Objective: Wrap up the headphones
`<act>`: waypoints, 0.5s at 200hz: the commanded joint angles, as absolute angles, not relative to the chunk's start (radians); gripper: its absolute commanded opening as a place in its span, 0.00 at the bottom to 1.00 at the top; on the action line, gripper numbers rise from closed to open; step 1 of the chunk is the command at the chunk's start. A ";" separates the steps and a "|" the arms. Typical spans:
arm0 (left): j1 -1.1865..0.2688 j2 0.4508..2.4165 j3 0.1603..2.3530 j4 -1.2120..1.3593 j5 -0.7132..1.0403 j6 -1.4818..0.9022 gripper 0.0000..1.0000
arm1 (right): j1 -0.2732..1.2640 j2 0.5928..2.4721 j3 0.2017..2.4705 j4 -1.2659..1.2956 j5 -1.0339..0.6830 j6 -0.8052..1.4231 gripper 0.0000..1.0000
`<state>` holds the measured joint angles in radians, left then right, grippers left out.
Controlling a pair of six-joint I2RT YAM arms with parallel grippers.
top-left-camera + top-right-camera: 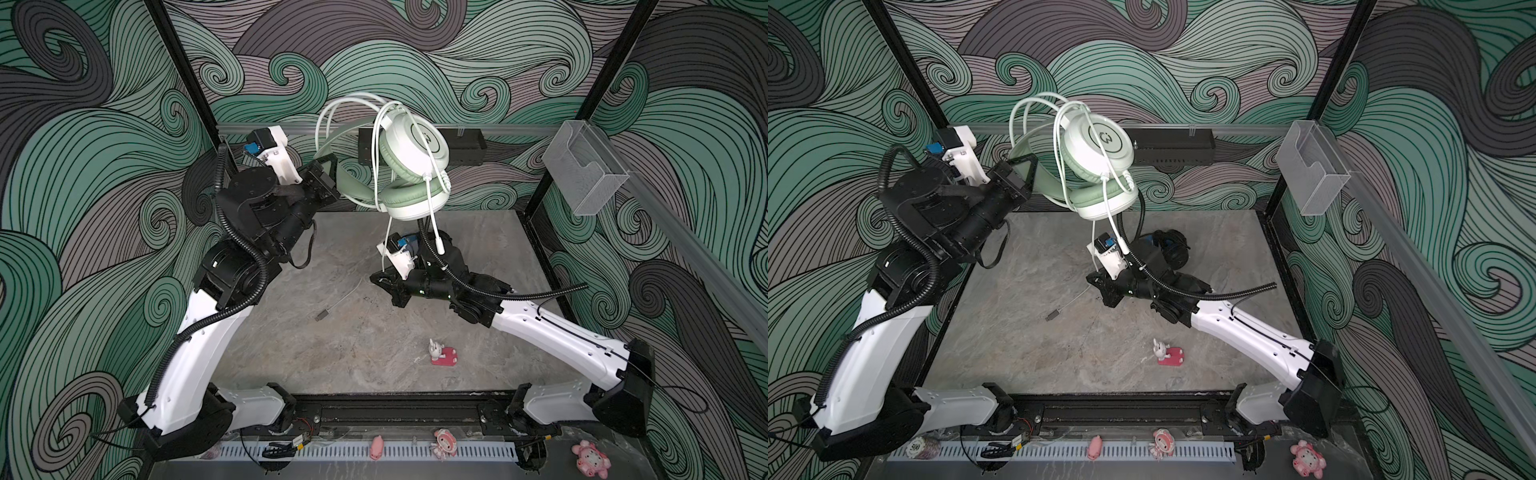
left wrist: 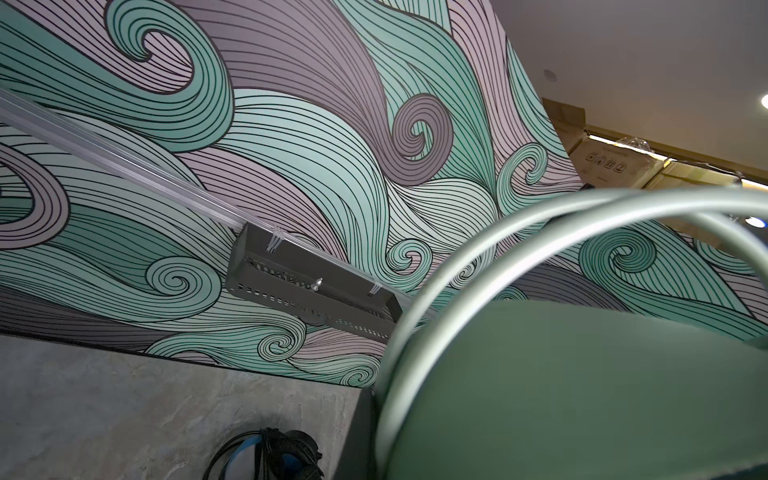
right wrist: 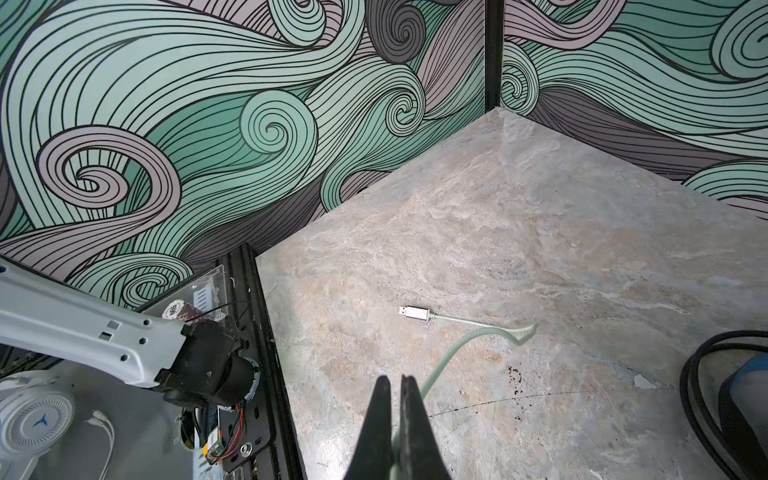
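Observation:
The mint-green headphones (image 1: 413, 145) (image 1: 1100, 143) hang in the air near the back wall. My left gripper (image 1: 330, 172) (image 1: 1025, 170) is shut on their headband (image 2: 582, 395). Loops of the whitish cable (image 1: 332, 116) lie over the headband, and a strand drops down to my right gripper (image 1: 376, 279) (image 1: 1093, 279). That gripper (image 3: 394, 380) is well above the table, shut on the cable (image 3: 457, 345) a short way from its USB plug (image 3: 413, 312) (image 1: 321, 316), which rests on the table. The black headphones (image 1: 1169, 245) (image 2: 270, 457) lie on the table behind the right arm, partly hidden.
A pink toy on a red base (image 1: 442, 353) stands on the front middle of the table. A black box (image 1: 465, 145) is fixed to the back wall and a clear plastic holder (image 1: 586, 174) to the right wall. Small pink figures (image 1: 444, 444) sit along the front rail.

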<state>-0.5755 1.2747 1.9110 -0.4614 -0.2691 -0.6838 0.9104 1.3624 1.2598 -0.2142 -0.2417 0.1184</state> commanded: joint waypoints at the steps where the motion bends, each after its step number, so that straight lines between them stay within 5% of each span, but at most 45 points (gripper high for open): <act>1: -0.540 1.265 1.955 -0.347 -0.306 -0.814 0.00 | 0.914 1.329 1.249 -0.265 -0.203 0.086 0.00; 100: -0.439 1.259 1.808 -0.339 -0.348 -0.951 0.00 | 0.950 1.378 1.315 -0.409 -0.107 0.062 0.00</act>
<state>-0.4633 1.2858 1.7973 -0.4576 -0.2855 -0.8661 0.9340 1.3693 1.2919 -0.3332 -0.1318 0.0898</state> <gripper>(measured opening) 0.061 0.056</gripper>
